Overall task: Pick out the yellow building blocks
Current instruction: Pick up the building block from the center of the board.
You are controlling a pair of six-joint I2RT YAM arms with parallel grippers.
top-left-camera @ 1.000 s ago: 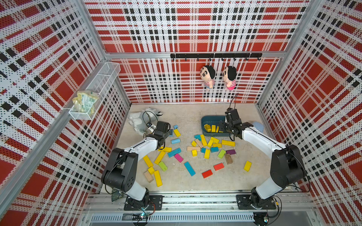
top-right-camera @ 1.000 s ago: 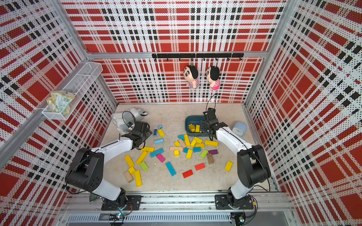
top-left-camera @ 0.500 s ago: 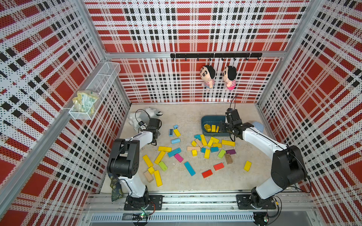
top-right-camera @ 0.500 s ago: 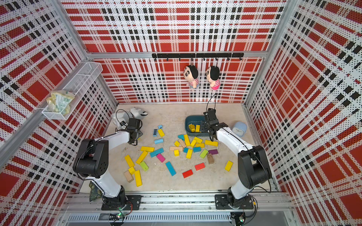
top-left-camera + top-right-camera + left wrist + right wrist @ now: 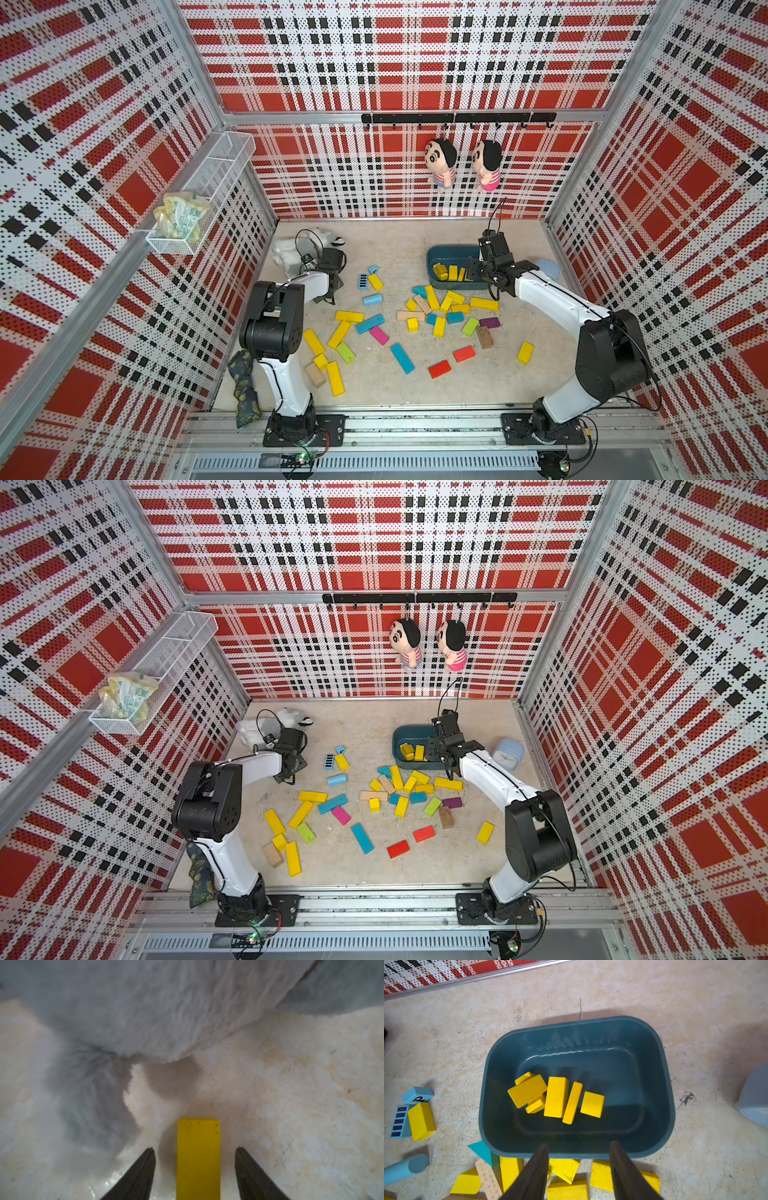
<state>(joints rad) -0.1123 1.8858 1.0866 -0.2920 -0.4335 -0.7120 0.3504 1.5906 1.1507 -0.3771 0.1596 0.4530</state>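
- Two jaws of the left gripper (image 5: 195, 1147) stand apart around a yellow bar (image 5: 198, 1159), with a gap on each side; no grip shows.
- The bar is near the far left corner of the table (image 5: 291, 1084), just beside a white plush toy (image 5: 166, 1012); closing off-centre could push it into the fur.
- The right gripper (image 5: 578, 1142) is spread and empty above the near rim of the blue bin (image 5: 662, 1084).
- Some yellow building blocks (image 5: 556, 1097) lie in the bin; the rest lie mid-table among blocks of other colours (image 5: 369, 323), so a wrong one may be pinched.
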